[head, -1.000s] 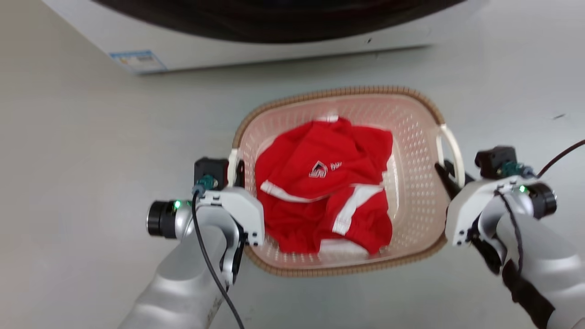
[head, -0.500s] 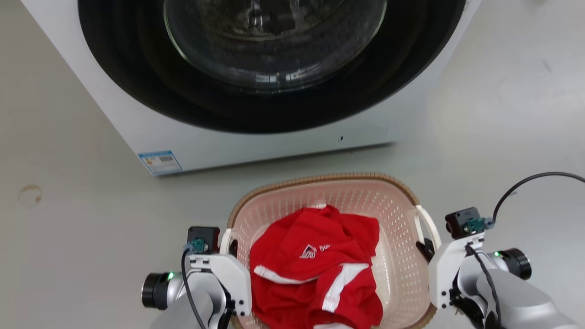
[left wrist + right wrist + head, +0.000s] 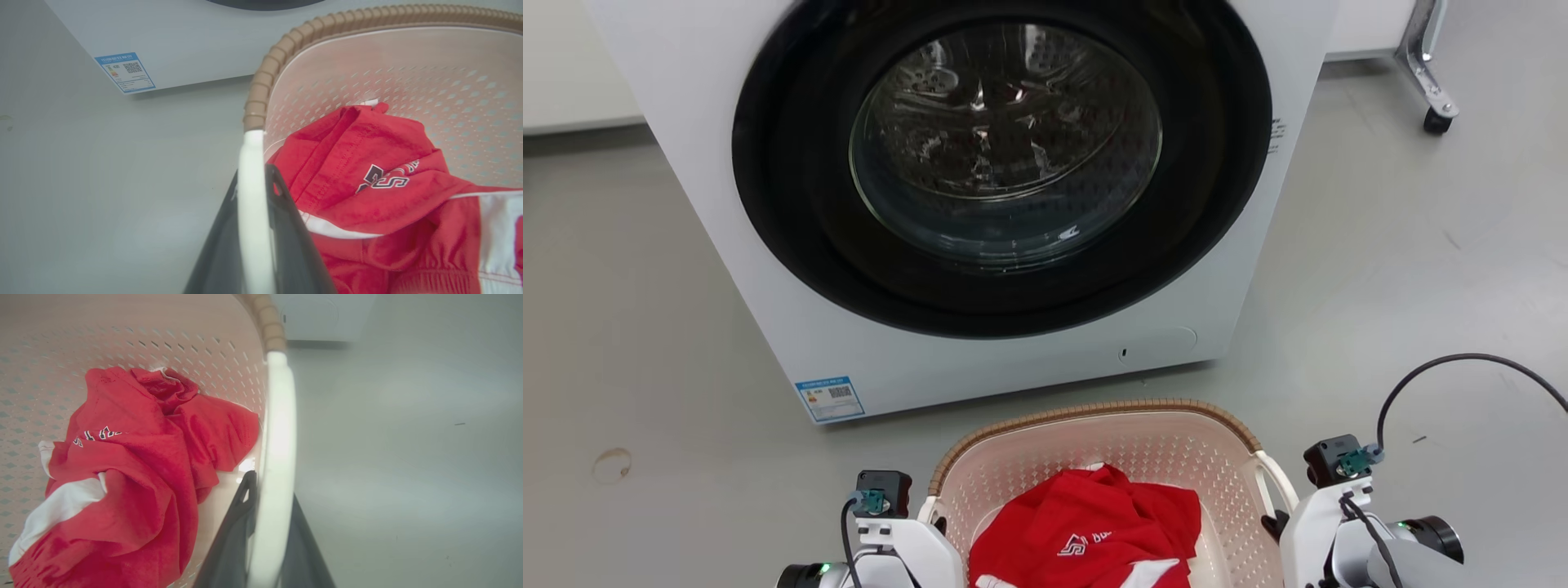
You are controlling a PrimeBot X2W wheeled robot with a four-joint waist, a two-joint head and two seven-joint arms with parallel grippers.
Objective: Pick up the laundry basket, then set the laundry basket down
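The laundry basket [image 3: 1094, 407] sat just in front of the washing machine [image 3: 768, 269], low in the head view between the two arms; whether it rested on the floor [image 3: 1380, 278] or hung just above it could not be told. It was a rounded rectangle of cream plastic, its walls pierced with rows of small diamond holes and its rim a brown band ribbed like weaving. The left gripper [image 3: 253, 176] was clamped on the smooth white left handle [image 3: 251, 228], one dark finger on each side of it, and the right gripper [image 3: 271, 486] gripped the right handle [image 3: 280, 416] the same way. Inside lay a crumpled red garment [image 3: 367, 163] of fine mesh cloth with white stripes and a dark-edged printed logo. The machine was a white box with a wide black ring around a domed glass door [image 3: 1005, 147] and a blue label [image 3: 830, 398] at its lower corner. The floor was smooth, matt grey, marked by a faint brownish ring [image 3: 611, 464]. A metal leg on a black caster [image 3: 1431, 82] stood at the far right.
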